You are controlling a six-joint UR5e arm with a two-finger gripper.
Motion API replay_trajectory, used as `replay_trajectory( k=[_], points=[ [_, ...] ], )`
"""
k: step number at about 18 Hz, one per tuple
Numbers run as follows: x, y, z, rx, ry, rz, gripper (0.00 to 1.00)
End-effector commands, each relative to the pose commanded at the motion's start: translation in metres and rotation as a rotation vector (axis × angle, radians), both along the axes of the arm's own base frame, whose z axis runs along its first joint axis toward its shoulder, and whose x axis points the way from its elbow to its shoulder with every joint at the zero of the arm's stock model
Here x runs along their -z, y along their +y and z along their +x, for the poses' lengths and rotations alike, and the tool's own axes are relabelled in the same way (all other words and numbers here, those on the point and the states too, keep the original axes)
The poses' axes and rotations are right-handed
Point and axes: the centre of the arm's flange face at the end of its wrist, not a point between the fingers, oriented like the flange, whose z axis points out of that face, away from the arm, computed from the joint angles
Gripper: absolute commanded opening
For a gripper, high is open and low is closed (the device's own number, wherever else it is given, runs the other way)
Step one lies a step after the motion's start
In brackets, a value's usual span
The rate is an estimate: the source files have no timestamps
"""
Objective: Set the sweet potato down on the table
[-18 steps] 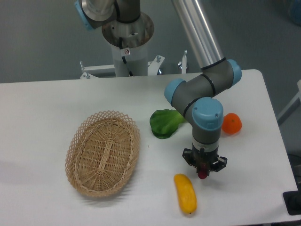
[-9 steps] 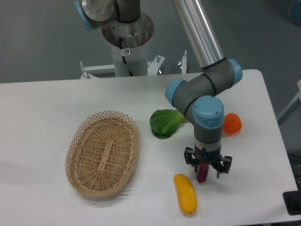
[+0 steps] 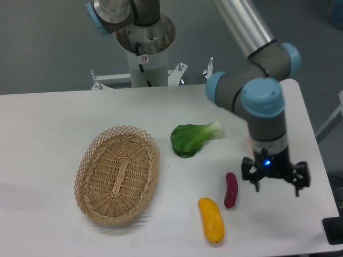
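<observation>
The sweet potato (image 3: 231, 189), a slim dark reddish-purple tuber, lies on the white table (image 3: 53, 123) just right of the yellow-orange oblong fruit (image 3: 211, 219). My gripper (image 3: 275, 181) is open and empty. It hangs above the table to the right of the sweet potato, apart from it, with its fingers pointing down.
A woven oval wicker basket (image 3: 117, 173) sits at the left. A green leafy vegetable (image 3: 192, 138) lies at the table's middle. The round orange is hidden behind the arm. The table's right edge is close to the gripper.
The gripper let go of the sweet potato, which now lies on the table. The arm has moved to the right, away from it, uncovering the vegetable's white stem and hiding the orange.
</observation>
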Motion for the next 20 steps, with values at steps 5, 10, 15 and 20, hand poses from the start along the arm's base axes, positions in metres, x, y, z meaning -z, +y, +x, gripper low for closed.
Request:
replay_trajectory(
  k=[5, 10, 15, 20],
  points=[
    [-0.044, -0.034, -0.009, 0.07, -0.007, -0.096, 1.0],
    [-0.072, -0.078, -0.019, 0.2, -0.053, -0.222, 1.0],
    [-0.069, -0.084, -0.02, 0.205, -0.072, -0.234, 1.0],
    [-0.07, -0.089, -0.018, 0.264, -0.062, -0.266, 1.0]
  ],
)
